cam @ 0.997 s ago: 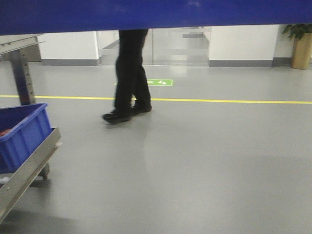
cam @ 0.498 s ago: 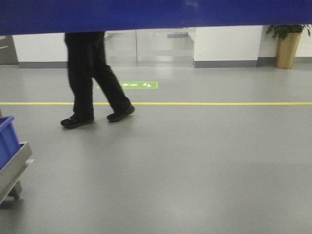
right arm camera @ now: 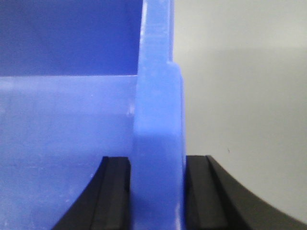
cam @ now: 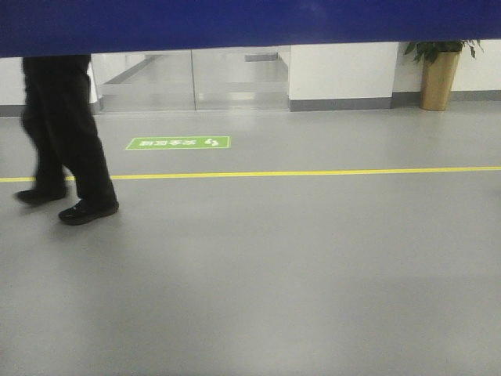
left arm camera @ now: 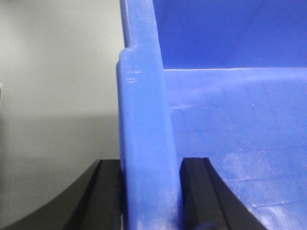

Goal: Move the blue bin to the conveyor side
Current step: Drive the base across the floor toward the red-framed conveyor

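Shows the blue bin [cam: 250, 23] as a dark band across the whole top of the front view, long axis running left to right, ends and upper part cut off. From the wrists, shows only a slice of each upright end wall and some glossy interior. Finds the left end effector [left arm camera: 151, 191] clamped on one wall, black fingers [left arm camera: 108, 191] either side; likewise the right end effector [right arm camera: 157, 191] on the opposite wall. Beyond, on grey floor [cam: 313, 298]: a walker's dark legs [cam: 66, 133] at left, torso hidden by the bin; a yellow line [cam: 313, 172]; a green floor sign [cam: 178, 142], text unreadable; a potted plant [cam: 437, 74] far right.
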